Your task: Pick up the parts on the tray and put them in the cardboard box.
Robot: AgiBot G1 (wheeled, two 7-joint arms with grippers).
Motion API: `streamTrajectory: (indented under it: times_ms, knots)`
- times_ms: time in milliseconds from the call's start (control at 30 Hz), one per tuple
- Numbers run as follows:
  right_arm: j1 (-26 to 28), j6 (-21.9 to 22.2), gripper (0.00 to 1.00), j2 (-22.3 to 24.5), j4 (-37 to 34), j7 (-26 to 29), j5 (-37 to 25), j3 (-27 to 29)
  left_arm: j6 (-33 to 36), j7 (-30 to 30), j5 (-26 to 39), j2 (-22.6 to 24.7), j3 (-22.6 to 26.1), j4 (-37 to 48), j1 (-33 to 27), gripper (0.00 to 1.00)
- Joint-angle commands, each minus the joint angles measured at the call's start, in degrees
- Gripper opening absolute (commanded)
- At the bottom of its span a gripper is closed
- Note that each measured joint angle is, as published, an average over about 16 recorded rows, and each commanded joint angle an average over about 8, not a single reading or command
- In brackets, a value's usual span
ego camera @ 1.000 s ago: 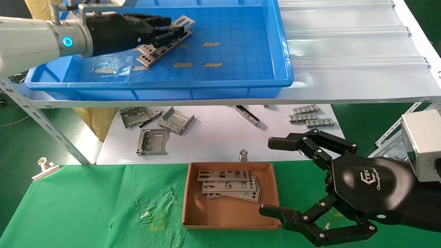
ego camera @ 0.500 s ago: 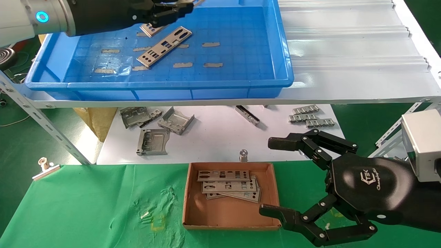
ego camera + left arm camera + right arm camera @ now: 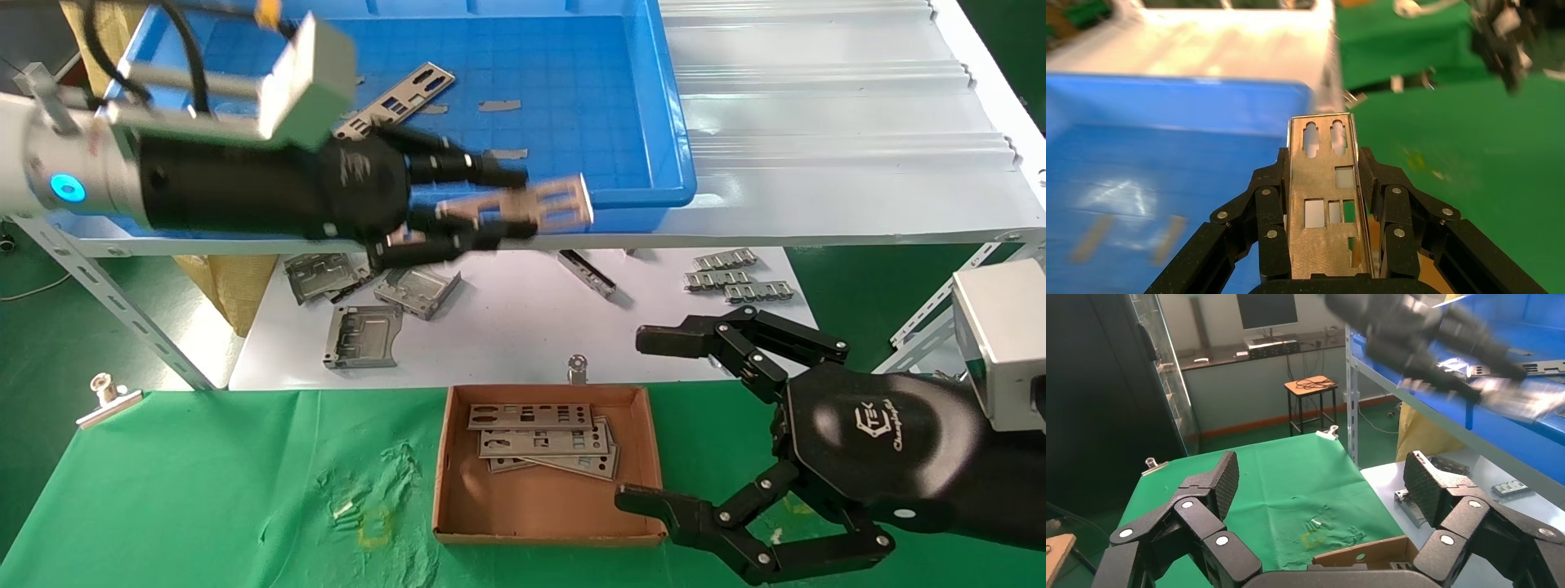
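My left gripper (image 3: 507, 204) hangs over the front rim of the blue tray (image 3: 621, 122), shut on one silver part (image 3: 543, 204) that sticks out past its fingertips. In the left wrist view the held part (image 3: 1324, 208) lies lengthwise between the two black fingers (image 3: 1269, 202). Another part (image 3: 400, 96) lies flat in the tray. Below, the cardboard box (image 3: 547, 502) on the green cloth holds a stack of parts (image 3: 539, 441). My right gripper (image 3: 637, 418) stands open beside the box's right wall with nothing between its pads (image 3: 1420, 478).
Bent metal brackets (image 3: 359, 335) and linked grey strips (image 3: 735, 278) lie on the white board under the shelf. A white corrugated sheet (image 3: 817, 122) lies right of the tray. A slanted shelf strut (image 3: 106, 302) and a binder clip (image 3: 106, 396) are at the left.
My left gripper has lifted one part out of the tray's back left and carried it forward and right, past the tray's front rim. The right arm has not moved.
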Motion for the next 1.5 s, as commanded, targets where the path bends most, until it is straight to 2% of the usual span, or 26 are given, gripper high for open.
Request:
streamTrajectory:
  times_ms: [33, 167, 267, 400, 600, 733, 767, 1000, 1033, 1300, 1500]
  knots:
    - [0.0, 0.0, 1.0, 0.0, 0.0, 0.0, 0.0, 0.0, 1.02, 0.97, -0.22, -0.24, 0.85, -2.51, 2.07, 0.0]
    - [0.0, 0.0, 1.0, 0.0, 0.0, 0.0, 0.0, 0.0, 0.41, 3.13, -1.06, -0.44, 3.92, -6.71, 7.62, 0.0]
    - [0.0, 0.0, 1.0, 0.0, 0.0, 0.0, 0.0, 0.0, -0.82, 5.42, -0.96, 0.44, 5.66, -6.84, 10.52, 0.0]
    - [0.0, 0.0, 1.0, 0.0, 0.0, 0.0, 0.0, 0.0, -4.36, 8.99, 0.02, 3.28, 6.92, -3.67, 13.15, 0.0]
    - [0.0, 0.0, 1.0, 0.0, 0.0, 0.0, 0.0, 0.0, -13.2, 13.08, 1.51, 8.9, 7.82, 1.91, 16.67, 0.0]
    - [0.0, 0.0, 1.0, 0.0, 0.0, 0.0, 0.0, 0.0, -18.07, 14.93, 1.23, 10.64, 7.87, 2.73, 18.59, 0.0]
    - [0.0, 0.0, 1.0, 0.0, 0.0, 0.0, 0.0, 0.0, -18.91, 15.26, 1.02, 10.79, 7.86, 2.6, 19.01, 0.05]
    - [0.0, 0.0, 1.0, 0.0, 0.0, 0.0, 0.0, 0.0, -21.37, 16.79, 0.3, 10.88, 8.79, 0.82, 20.75, 0.92]
    - [0.0, 0.0, 1.0, 0.0, 0.0, 0.0, 0.0, 0.0, -21.54, 16.94, 0.24, 10.87, 8.97, 0.68, 20.86, 1.0]
    - [0.0, 0.0, 1.0, 0.0, 0.0, 0.0, 0.0, 0.0, -22.0, 17.02, -0.58, 10.83, 10.21, 0.13, 21.03, 1.0]
    - [0.0, 0.0, 1.0, 0.0, 0.0, 0.0, 0.0, 0.0, -19.49, 16.55, -1.45, 10.51, 10.95, -0.05, 20.01, 1.0]
